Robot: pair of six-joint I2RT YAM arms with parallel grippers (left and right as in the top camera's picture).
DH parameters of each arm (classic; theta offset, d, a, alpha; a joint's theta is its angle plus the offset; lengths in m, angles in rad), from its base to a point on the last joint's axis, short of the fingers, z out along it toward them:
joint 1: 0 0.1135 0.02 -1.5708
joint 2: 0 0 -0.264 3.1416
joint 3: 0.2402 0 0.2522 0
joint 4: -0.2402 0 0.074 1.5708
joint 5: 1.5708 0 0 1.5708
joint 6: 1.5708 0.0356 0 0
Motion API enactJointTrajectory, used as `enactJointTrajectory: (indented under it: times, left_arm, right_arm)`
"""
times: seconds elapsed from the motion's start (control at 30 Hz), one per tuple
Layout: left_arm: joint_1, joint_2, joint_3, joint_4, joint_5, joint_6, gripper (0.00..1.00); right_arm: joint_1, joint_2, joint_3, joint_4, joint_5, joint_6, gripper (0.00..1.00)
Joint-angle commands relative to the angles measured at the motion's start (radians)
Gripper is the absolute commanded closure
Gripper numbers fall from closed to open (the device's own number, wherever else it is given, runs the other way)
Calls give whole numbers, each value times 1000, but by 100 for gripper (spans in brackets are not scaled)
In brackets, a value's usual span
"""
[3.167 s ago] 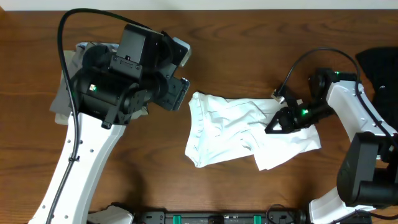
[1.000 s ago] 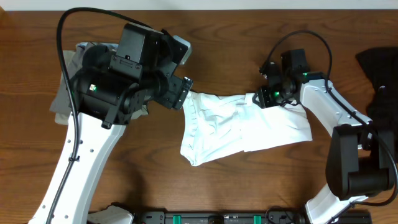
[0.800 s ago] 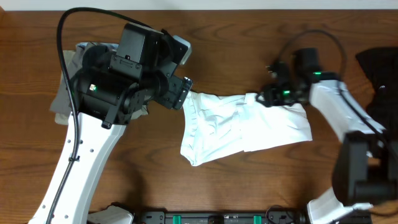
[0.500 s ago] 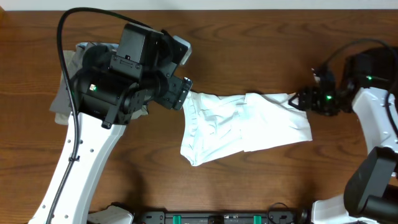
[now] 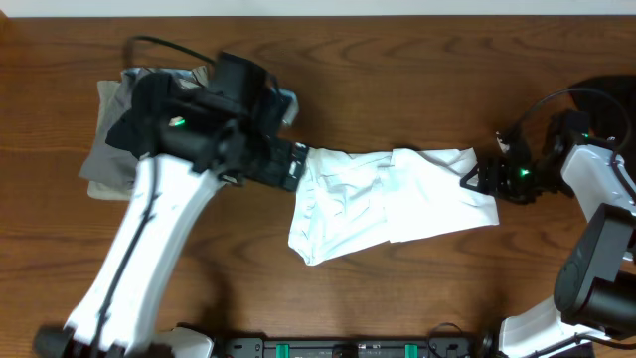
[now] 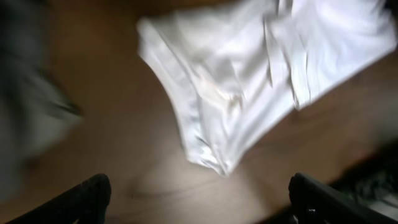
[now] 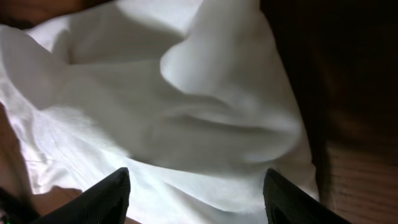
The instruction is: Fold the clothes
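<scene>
**Brown wood table, white shirt mid-table**

Wood-grain table (image 5: 397, 80) carries a crumpled white shirt (image 5: 388, 204) at its centre, long axis running left to right. Left gripper (image 5: 291, 165) hangs at the shirt's left edge, fingers spread, holding nothing. Right gripper (image 5: 475, 180) is at the right edge, fingers also apart. Grey clothes (image 5: 99, 159) lie far left, a black garment (image 5: 618, 99) far right.

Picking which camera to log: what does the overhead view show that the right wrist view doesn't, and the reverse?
Only overhead: both arms, the whole outline of the white garment, a grey pile at the upper left, a black garment at the right edge. Only right wrist: close-up creases, framed by the fingertips of the open right gripper. Both: the white garment on the wooden table.
</scene>
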Motion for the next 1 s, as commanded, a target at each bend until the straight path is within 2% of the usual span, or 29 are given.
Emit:
enactJointTrajectory:
  times: [0.0,0.1,0.4,0.5,0.67,0.87,0.97]
  left_arm:
    - [2,79,-117,47,148,-64,7]
    - [3,147,-196,146,158,-123,6]
    - [10,369,-214,275,183,-193,6]
    - [22,437,-214,315,283,-192,6]
    - [30,517,-214,319,315,-194,6]
    - [22,540,-214,348,433,-126,7]
    - [6,540,-214,367,445,-118,7]
  right_arm:
    - [-45,-14,21,2,-133,-25,33]
    - [-80,-39,21,-16,-241,-69,28]
    - [-129,-199,22,-84,-248,-79,27]
    - [-128,-260,22,-90,-249,-79,27]
    - [-128,-341,22,-91,-249,-87,25]
    - [-128,-357,22,-91,-245,-87,25]
    - [-128,-357,22,-89,-245,-87,26]
